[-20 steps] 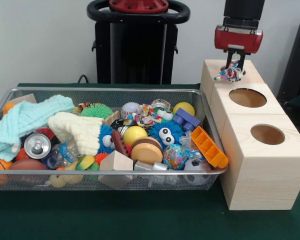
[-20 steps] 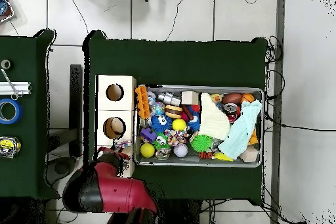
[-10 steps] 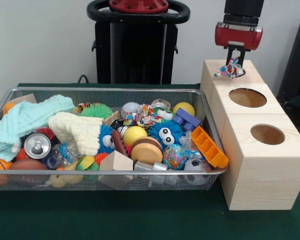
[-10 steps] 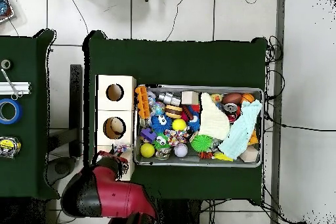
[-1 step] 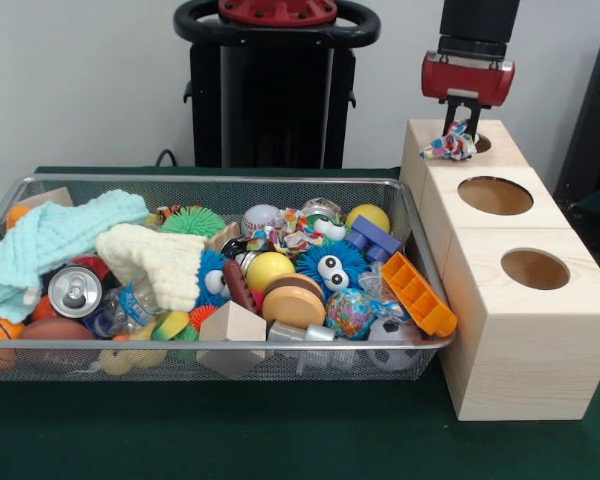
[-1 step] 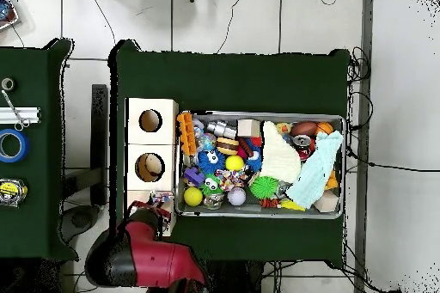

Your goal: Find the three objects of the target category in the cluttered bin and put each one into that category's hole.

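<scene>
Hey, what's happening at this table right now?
A red robot arm is sorting things out of a wire bin packed with balls, cloths, a can and blocks. Its gripper is shut on a crumpled multicoloured wrapper and holds it over the top of the farthest of three wooden boxes, each with a round hole. The wrapper hangs at the edge of that box's hole and has not yet dropped in. The overhead view shows something pale inside the middle box's hole.
</scene>
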{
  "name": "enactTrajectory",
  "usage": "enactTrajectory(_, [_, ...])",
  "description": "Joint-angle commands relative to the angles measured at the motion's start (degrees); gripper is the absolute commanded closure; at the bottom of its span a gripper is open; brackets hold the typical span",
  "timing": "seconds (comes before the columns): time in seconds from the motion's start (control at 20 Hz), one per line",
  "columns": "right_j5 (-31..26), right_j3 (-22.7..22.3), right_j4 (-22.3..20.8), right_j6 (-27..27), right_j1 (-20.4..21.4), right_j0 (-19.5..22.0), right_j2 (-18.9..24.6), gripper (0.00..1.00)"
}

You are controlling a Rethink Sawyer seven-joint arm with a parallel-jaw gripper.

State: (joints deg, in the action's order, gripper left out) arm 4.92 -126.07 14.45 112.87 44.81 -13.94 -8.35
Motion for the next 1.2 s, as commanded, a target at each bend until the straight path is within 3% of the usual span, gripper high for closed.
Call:
enactTrajectory(0.05, [4.52, -5.62, 0.58, 15.97, -3.78, 1.00, 4.78, 1.00])
enactTrajectory(0.65, [-0.13, -7.09, 5.03, 16.20, 0.09, -2.80, 4.40, 1.00])
enactTrajectory(1.2, [1.07, -7.36, 6.83, 16.72, -0.52, -3.21, 6.20, 1.00])
